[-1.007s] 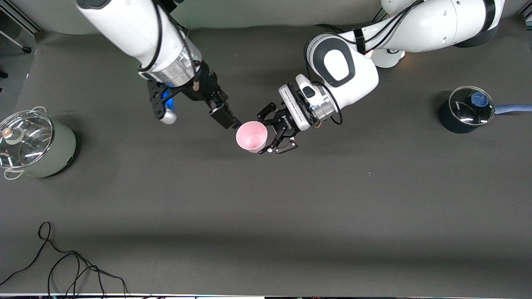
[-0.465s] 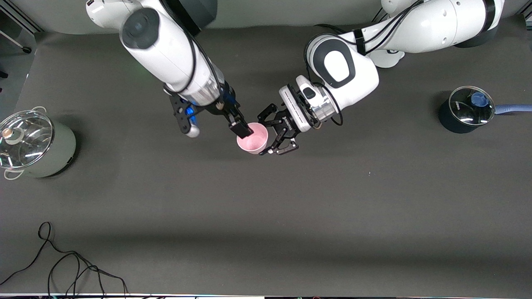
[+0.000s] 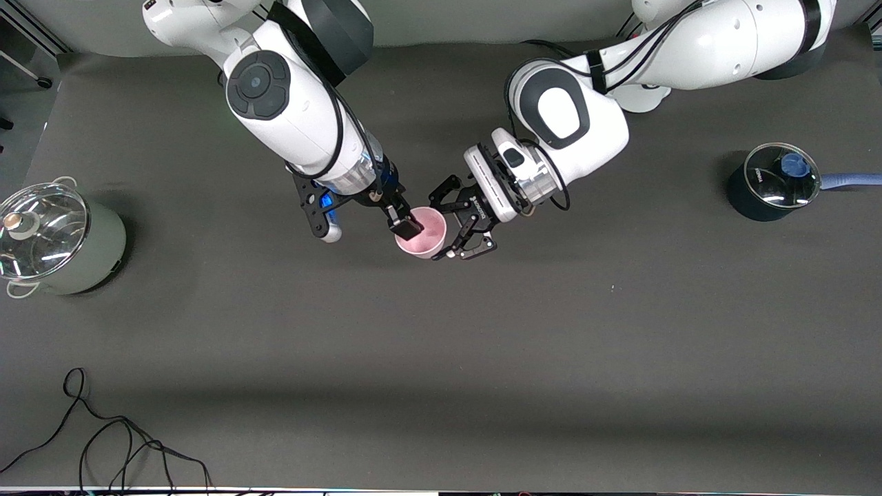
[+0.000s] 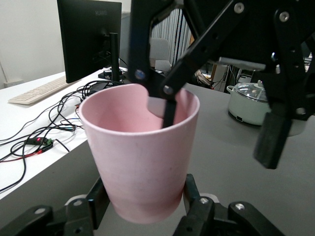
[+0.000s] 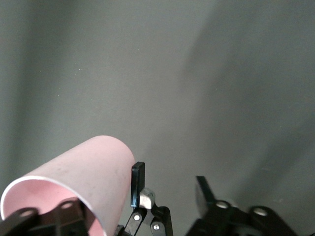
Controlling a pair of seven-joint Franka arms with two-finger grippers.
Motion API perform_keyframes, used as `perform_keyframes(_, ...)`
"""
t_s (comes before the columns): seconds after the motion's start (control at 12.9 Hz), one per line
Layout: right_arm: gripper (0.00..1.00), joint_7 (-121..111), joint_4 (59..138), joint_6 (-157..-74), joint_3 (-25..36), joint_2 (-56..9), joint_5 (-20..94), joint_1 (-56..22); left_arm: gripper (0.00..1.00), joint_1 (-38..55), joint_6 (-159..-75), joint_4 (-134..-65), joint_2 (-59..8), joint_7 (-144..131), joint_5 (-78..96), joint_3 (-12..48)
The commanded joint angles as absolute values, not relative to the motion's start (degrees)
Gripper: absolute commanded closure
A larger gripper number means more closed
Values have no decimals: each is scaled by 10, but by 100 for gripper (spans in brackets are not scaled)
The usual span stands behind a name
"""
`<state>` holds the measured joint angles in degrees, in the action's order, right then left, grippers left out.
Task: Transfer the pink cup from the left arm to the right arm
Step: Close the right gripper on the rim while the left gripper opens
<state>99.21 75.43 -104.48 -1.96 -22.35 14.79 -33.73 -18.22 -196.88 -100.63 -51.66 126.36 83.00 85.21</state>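
The pink cup (image 3: 424,238) hangs upright over the middle of the table. My left gripper (image 3: 439,232) is shut on it, and in the left wrist view its fingers (image 4: 98,196) clamp the cup (image 4: 140,157) near the base. My right gripper (image 3: 403,222) is at the cup's rim and open. In the left wrist view one right finger (image 4: 170,115) dips inside the cup's mouth. The other finger (image 4: 273,137) stands outside, apart from the wall. In the right wrist view the cup (image 5: 83,172) lies beside the right gripper (image 5: 170,174).
A pale green pot with a glass lid (image 3: 62,241) stands at the right arm's end of the table. A dark saucepan with a glass lid and blue handle (image 3: 772,186) stands at the left arm's end. A black cable (image 3: 124,441) lies near the front edge.
The right arm has swung in toward the cup and brought its gripper down onto the rim, one finger now inside the mouth. The left gripper has kept its hold and barely moved.
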Motion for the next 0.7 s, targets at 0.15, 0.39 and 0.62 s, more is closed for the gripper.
perform_keyframes(0.15, 100, 1020, 731, -1039, -15, -232, 142, -344, 71, -171, -1978, -995, -505, 1263, 834, 845)
perform_keyframes(0.39, 100, 1014, 730, -1039, -14, -232, 142, -343, 70, -172, -1978, -996, -505, 1263, 833, 845)
perform_keyframes(0.62, 100, 1006, 730, -1039, -13, -231, 142, -340, 67, -174, -1978, -996, -506, 1263, 832, 845)
